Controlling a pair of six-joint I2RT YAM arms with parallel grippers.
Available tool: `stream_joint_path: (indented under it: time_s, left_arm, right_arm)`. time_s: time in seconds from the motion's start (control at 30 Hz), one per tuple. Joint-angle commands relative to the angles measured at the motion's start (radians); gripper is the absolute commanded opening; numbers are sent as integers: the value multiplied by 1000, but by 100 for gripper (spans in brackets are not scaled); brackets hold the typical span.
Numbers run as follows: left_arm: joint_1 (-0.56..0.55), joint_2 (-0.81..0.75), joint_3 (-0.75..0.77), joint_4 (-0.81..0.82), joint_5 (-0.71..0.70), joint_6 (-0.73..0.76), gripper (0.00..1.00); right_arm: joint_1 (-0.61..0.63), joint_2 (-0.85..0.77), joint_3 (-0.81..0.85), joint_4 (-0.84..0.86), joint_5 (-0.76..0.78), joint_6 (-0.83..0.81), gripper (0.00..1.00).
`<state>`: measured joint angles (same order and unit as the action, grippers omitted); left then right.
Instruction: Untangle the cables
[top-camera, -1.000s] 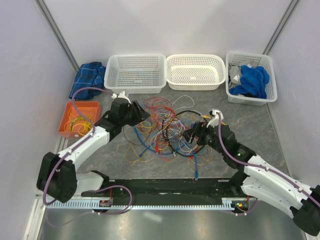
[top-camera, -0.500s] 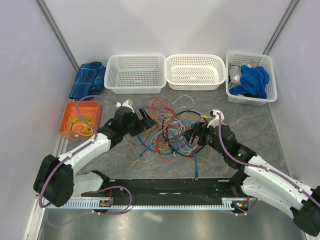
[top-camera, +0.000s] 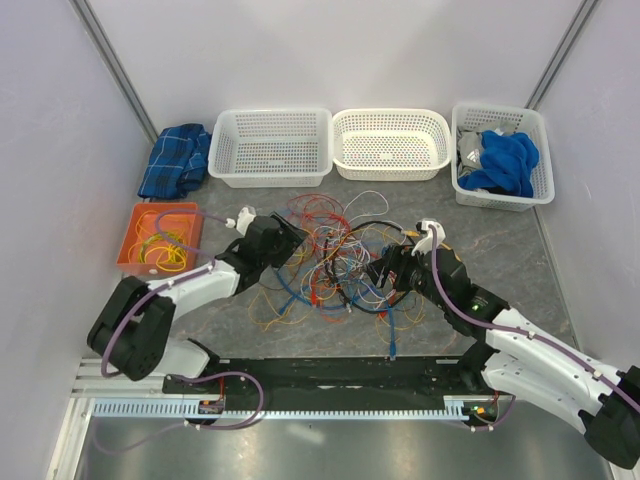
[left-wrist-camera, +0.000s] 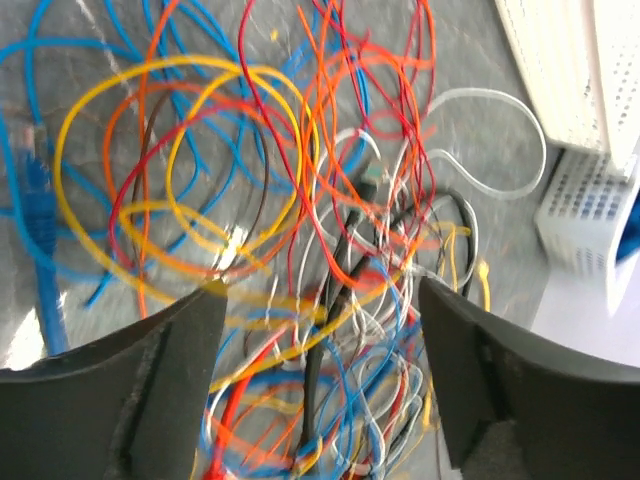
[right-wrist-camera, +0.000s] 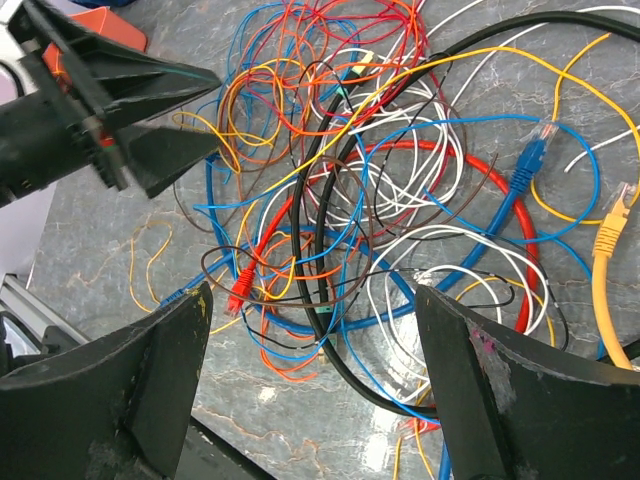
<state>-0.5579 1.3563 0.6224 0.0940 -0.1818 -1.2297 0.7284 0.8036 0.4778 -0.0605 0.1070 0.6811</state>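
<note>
The cables (top-camera: 335, 262) lie in a jumble mid-table: thin yellow, orange, red, blue and white wires with one thicker black loop (right-wrist-camera: 330, 290). My left gripper (top-camera: 297, 240) is open at the jumble's left edge, its jaws spread over the wires (left-wrist-camera: 320, 300) with nothing between them gripped. My right gripper (top-camera: 382, 270) is open at the jumble's right side, hovering above the black loop and a red-tipped cable (right-wrist-camera: 240, 290). The left gripper also shows in the right wrist view (right-wrist-camera: 205, 115).
Three white baskets stand at the back (top-camera: 272, 146), (top-camera: 390, 142), (top-camera: 500, 155); the right one holds blue cloth. An orange tray (top-camera: 160, 238) with yellow wire sits at the left. A blue plaid cloth (top-camera: 177, 158) lies back left. A black rail (top-camera: 330, 372) runs along the near edge.
My left arm has lowered and turned its open gripper at the left edge of the jumble. The right arm has barely moved.
</note>
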Motion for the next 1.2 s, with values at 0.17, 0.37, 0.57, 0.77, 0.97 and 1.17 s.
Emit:
stream_joint_path:
  time_s: [0.17,0.37,0.57,0.77,0.97,1.17]
  left_arm:
    - [0,87,100,130,-104,-8,21]
    - [0,-78,163,11,-47,131,2]
    - [0,-157,541,-252,163,372,2]
    - [0,-161,904,-505,185,536,2]
    - [0,-126,1144,-603,142,599,2]
    - [0,-57,1358,-665,139,622,2]
  right_arm:
    - [-3,-17,25,-4,25,-43,90]
    - [0,-50,27,-15,40,-54,90]
    - [-1,-69,47,-24,43,-58,91]
    - [0,-103,50,-33,48,-54,90]
    - [0,-100,77,-29,42,-61,90]
    - [0,-86,90,11,8,-77,90]
